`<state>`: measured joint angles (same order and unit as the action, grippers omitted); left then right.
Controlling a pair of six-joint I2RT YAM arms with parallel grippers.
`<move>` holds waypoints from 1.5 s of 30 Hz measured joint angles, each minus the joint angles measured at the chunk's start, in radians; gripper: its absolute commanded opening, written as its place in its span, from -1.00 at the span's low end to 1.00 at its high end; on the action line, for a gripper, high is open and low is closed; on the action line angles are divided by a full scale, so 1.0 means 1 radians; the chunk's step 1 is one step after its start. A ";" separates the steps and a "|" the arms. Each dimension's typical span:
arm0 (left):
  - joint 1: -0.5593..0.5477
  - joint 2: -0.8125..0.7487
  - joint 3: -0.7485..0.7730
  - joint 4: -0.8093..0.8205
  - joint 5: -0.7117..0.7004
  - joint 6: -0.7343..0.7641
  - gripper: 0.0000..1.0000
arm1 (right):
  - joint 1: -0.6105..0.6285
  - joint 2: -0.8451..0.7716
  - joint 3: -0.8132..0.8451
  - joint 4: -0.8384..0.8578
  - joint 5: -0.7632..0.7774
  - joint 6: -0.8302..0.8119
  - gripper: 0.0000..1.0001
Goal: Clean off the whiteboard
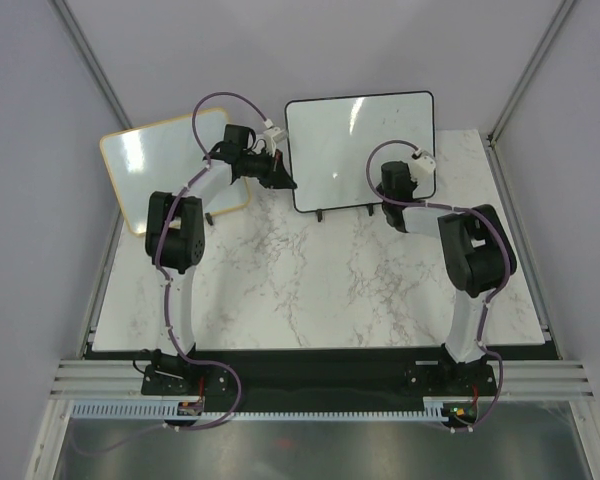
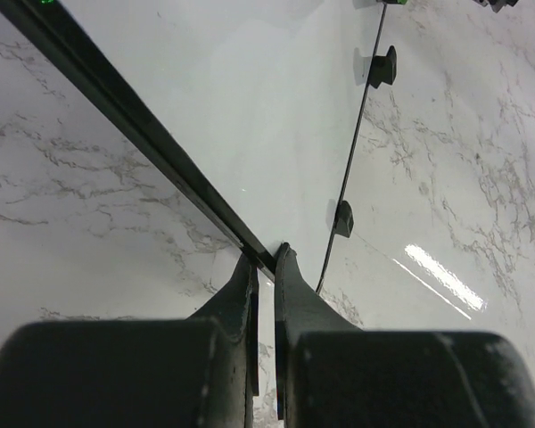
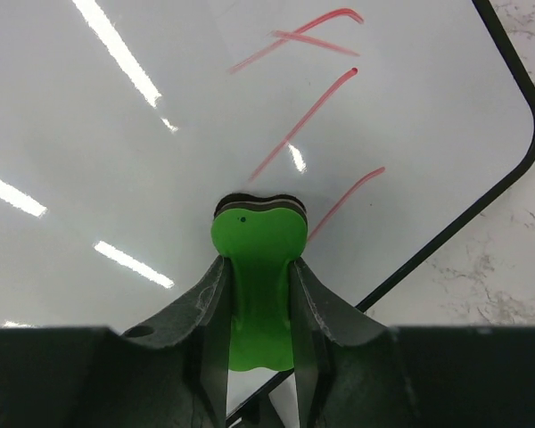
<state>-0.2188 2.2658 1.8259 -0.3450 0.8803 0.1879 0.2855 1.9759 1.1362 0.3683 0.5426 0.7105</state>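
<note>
The whiteboard (image 1: 350, 130), with a thin black frame, stands tilted at the back middle on two small black feet (image 2: 341, 218). My left gripper (image 1: 286, 182) is shut on its left frame edge (image 2: 143, 134), the jaws pinching the black rim in the left wrist view (image 2: 266, 263). My right gripper (image 1: 398, 178) is over the board's lower right part. In the right wrist view it (image 3: 257, 267) is shut on a green eraser (image 3: 259, 241), whose dark pad lies against the white surface (image 3: 116, 107). Red marker strokes (image 3: 303, 120) run above and right of the eraser.
A second white board with a light wooden frame (image 1: 165, 175) leans at the back left, behind my left arm. The marble tabletop (image 1: 330, 290) lies in front of both boards. Grey walls enclose the back and sides.
</note>
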 measured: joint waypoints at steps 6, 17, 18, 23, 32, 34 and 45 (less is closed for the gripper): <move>0.006 -0.002 0.000 -0.032 -0.015 0.011 -0.96 | 0.048 0.009 0.007 0.001 0.034 0.001 -1.00; 0.037 -0.002 0.000 -0.073 -0.071 0.051 -0.96 | 0.260 0.085 0.100 0.028 0.092 -0.023 -1.00; 0.038 -0.002 0.000 -0.074 -0.071 0.054 -0.96 | 0.262 0.087 0.100 0.031 0.092 -0.022 -1.00; 0.040 -0.002 0.000 -0.072 -0.072 0.066 -0.96 | 0.260 0.087 0.102 0.022 0.098 -0.002 -1.00; 0.038 -0.002 0.000 -0.071 -0.071 0.074 -0.97 | 0.237 0.063 0.066 0.004 0.083 0.065 -1.00; 0.038 -0.002 0.000 -0.071 -0.071 0.076 -0.96 | 0.238 0.063 0.064 0.000 0.083 0.066 -1.00; 0.038 -0.002 0.000 -0.071 -0.076 0.087 -0.96 | 0.249 0.046 0.026 -0.053 0.080 0.112 -1.00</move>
<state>-0.1810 2.2639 1.8259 -0.4156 0.8040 0.2745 0.5350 2.0220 1.1618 0.3149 0.6231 0.8223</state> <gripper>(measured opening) 0.058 0.349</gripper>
